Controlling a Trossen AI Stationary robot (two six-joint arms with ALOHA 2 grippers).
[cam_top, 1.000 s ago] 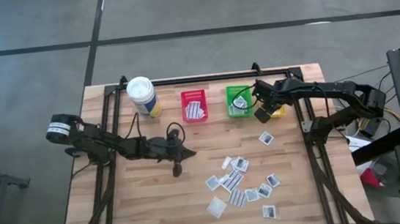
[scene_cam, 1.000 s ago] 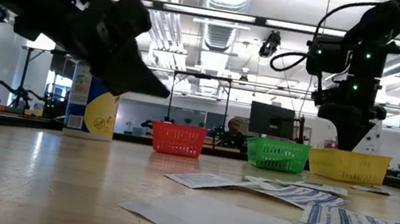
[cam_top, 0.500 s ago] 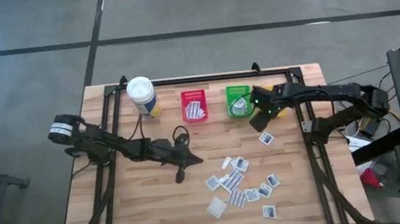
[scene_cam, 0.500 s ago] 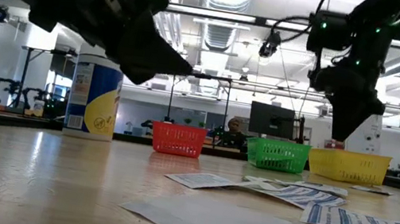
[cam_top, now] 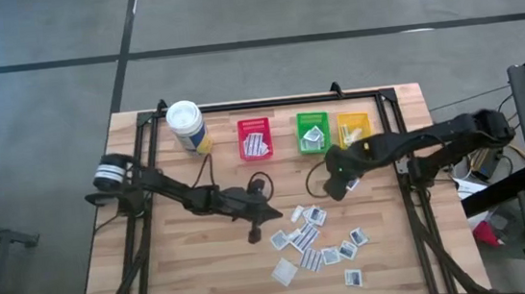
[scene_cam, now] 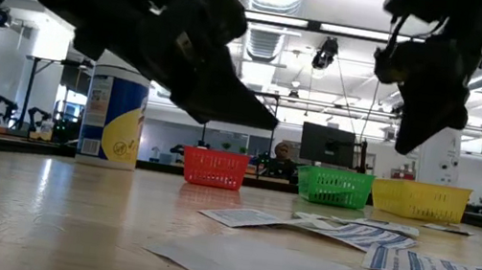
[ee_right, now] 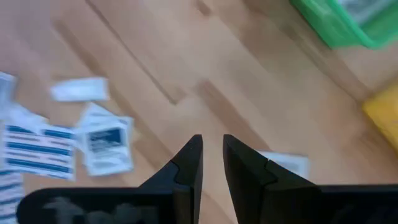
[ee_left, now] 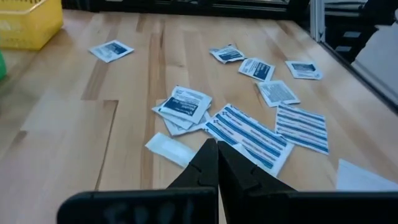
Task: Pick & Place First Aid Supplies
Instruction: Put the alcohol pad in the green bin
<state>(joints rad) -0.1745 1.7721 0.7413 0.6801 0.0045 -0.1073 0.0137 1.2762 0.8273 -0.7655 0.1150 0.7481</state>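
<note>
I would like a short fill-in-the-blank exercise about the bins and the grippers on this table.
1. The bin between the red bin and the yellow bin is ____.
2. The left gripper has its fingers ____.
3. The white canister stands beside the ____ bin.
4. The right gripper holds ____.

Missing words: green; shut; red; nothing

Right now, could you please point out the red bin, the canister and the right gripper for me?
Red bin (cam_top: 254, 126): high view, on its rim.
Canister (cam_top: 184, 116): high view, on its white lid.
Right gripper (cam_top: 329, 195): high view, midway between the fingertips.
</note>
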